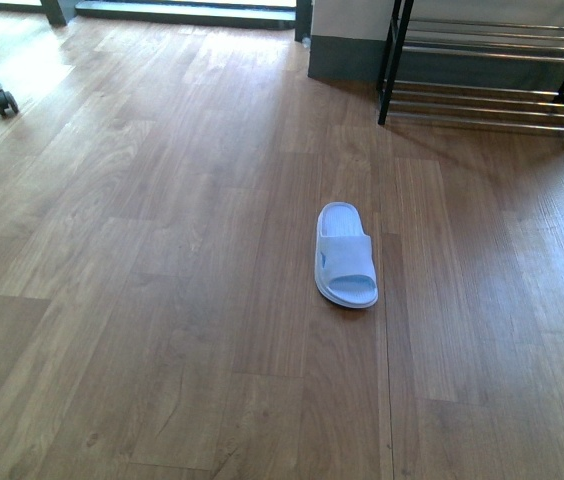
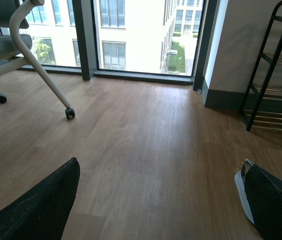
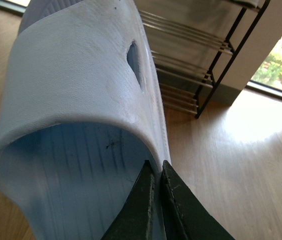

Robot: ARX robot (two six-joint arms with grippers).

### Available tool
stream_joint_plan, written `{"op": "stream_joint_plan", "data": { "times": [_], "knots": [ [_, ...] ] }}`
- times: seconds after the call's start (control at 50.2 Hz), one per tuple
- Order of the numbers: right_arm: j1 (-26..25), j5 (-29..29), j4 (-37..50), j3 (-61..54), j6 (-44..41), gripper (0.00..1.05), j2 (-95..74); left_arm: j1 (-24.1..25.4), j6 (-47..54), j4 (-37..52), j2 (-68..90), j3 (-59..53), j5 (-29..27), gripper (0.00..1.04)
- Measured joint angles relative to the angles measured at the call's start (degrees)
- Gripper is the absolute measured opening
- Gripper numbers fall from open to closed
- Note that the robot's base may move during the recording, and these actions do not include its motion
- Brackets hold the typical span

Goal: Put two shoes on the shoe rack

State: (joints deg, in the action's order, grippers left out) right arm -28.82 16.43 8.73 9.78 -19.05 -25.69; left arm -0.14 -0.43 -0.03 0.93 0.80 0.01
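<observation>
Fingertips (image 3: 138,210) of your right gripper (image 3: 157,167) are pinched on the side wall of a pale blue slipper (image 3: 76,75), one black pad on each face of the rim and only the rubber between them. The strap arches close over the lens, with a small oval vent hole in its side. Whether the sole is clear of the boards, you cannot tell from this view. Beyond the toe end stands the shoe rack (image 3: 206,60), black frame and thin chrome bars, against the wall.

Your left gripper (image 2: 161,167) is spread wide, its two dark fingers far apart at the frame edges with wooden floor (image 2: 146,150) showing between them. A pale edge sits just beside one finger; too little shows to name it. The rack's rounded loop end (image 2: 276,60) is off to one side, and a wheeled chair (image 2: 31,45) stands by the window.

Front view: neither arm shows. A second slipper (image 1: 345,255) lies flat on the floor, sole down, lengthwise toward the rack (image 1: 492,70), well apart from it. The rack is at the far right. A chair caster (image 1: 2,100) sits far left.
</observation>
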Motion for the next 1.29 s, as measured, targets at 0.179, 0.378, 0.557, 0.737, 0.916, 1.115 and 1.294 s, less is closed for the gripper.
{"op": "stream_joint_plan", "data": {
  "times": [0.179,0.378,0.557,0.737,0.916,1.115,1.294],
  "knots": [
    [-2.80,3.08,-4.57,-1.29,2.58,0.02,8.55,0.00,0.00,0.00,0.00,0.00,0.00,0.95],
    [15.45,-13.97,-13.59,-1.09,9.64,0.02,17.27,0.00,0.00,0.00,0.00,0.00,0.00,0.95],
    [33.94,-25.00,-14.84,-1.53,12.39,0.02,18.10,0.00,0.00,0.00,0.00,0.00,0.00,0.95],
    [38.66,-25.57,-13.00,-1.75,11.96,0.02,18.21,0.00,0.00,0.00,0.00,0.00,0.00,0.95],
    [38.91,-26.43,-13.03,-1.75,12.17,0.02,18.18,0.00,0.00,0.00,0.00,0.00,0.00,0.95],
    [38.18,-26.36,-13.35,-1.77,12.13,0.02,18.21,0.00,0.00,0.00,0.00,0.00,0.00,0.95],
    [37.81,-26.27,-13.68,-1.77,12.11,0.02,18.21,0.00,0.00,0.00,0.00,0.00,0.00,0.95]
  ]
}}
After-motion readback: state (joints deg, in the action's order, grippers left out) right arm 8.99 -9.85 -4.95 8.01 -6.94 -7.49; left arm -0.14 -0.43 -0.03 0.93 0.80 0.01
